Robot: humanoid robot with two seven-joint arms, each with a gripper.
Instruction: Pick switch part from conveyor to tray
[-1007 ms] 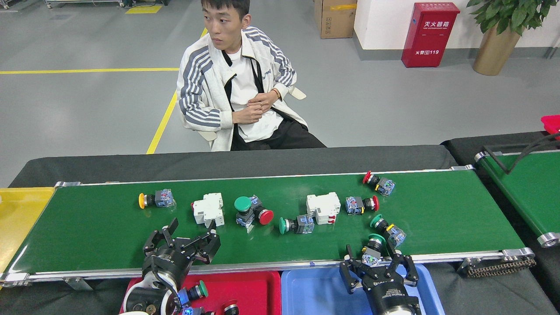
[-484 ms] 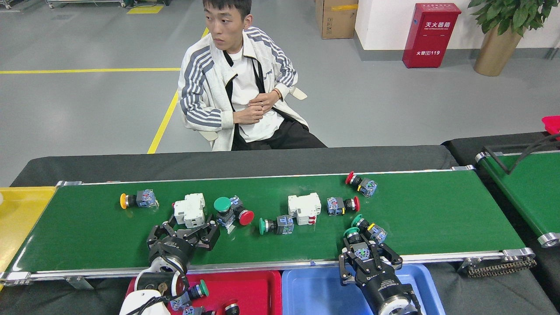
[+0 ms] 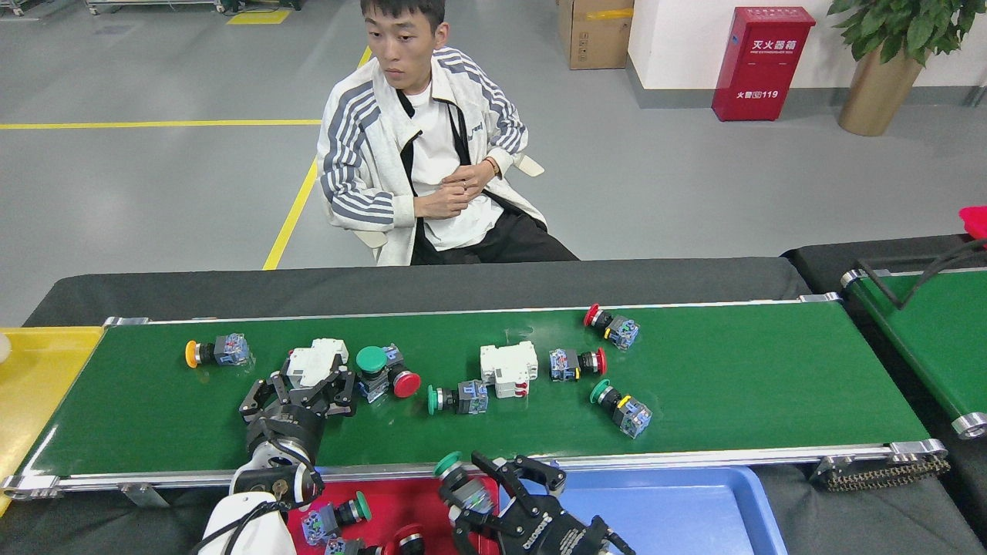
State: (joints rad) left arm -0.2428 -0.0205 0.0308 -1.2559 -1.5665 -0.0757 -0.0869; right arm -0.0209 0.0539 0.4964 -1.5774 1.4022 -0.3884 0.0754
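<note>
Left pincer point(image 3: 297, 389) reaching onto the green conveyor point(image 3: 771, 385) at lower left of the frame, fingers spread around a white breaker point(image 3: 312, 362), contact hard to tell. Right pincer point(image 3: 482, 489) at bottom centre, closed on a green-capped switch point(image 3: 463, 482), hanging over the seam between the red tray point(image 3: 424, 501) and the blue tray point(image 3: 678, 509). More switches scattered across the belt: yellow-capped one point(image 3: 212, 351) at far left, green and red pair point(image 3: 385, 370) just right of the breaker, green one point(image 3: 457, 398) mid-belt beside a second white breaker point(image 3: 509, 368), red ones point(image 3: 577, 362) and point(image 3: 611, 325) further right, another green one point(image 3: 623, 407) nearer the front rail. Three switches point(image 3: 335, 520) lying in the red tray. Person point(image 3: 424, 146) seated behind the bench, upper centre.
</note>
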